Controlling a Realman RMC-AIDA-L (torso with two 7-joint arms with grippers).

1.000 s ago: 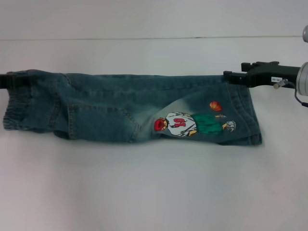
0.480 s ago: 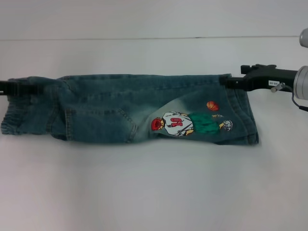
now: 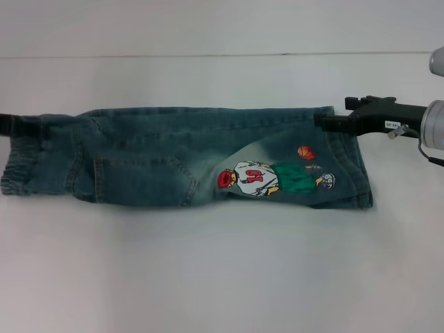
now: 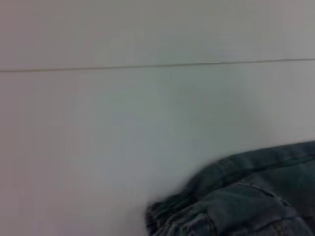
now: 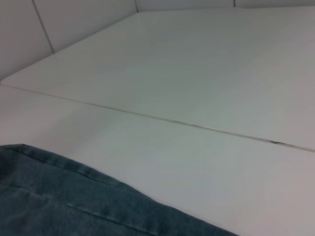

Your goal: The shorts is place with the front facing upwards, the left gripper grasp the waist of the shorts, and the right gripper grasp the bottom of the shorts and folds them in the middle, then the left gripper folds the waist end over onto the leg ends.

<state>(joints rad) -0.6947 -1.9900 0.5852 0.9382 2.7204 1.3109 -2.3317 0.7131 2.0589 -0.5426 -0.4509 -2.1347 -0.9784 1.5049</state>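
The blue denim shorts lie folded lengthwise on the white table, with the elastic waist at the left and the leg ends at the right. A cartoon basketball-player print faces up near the leg ends. My left gripper is at the far left edge, open at the upper corner of the waist. My right gripper reaches in from the right and is open at the upper corner of the leg hem. In the left wrist view only the bunched waist of the shorts shows, and in the right wrist view only the long upper edge of the shorts.
The white table stretches wide in front of the shorts. A thin seam crosses the table behind them. Nothing else lies on it.
Both grippers have come down and shifted slightly left with the shorts. The upper edge of the cloth has sunk flatter against the table.
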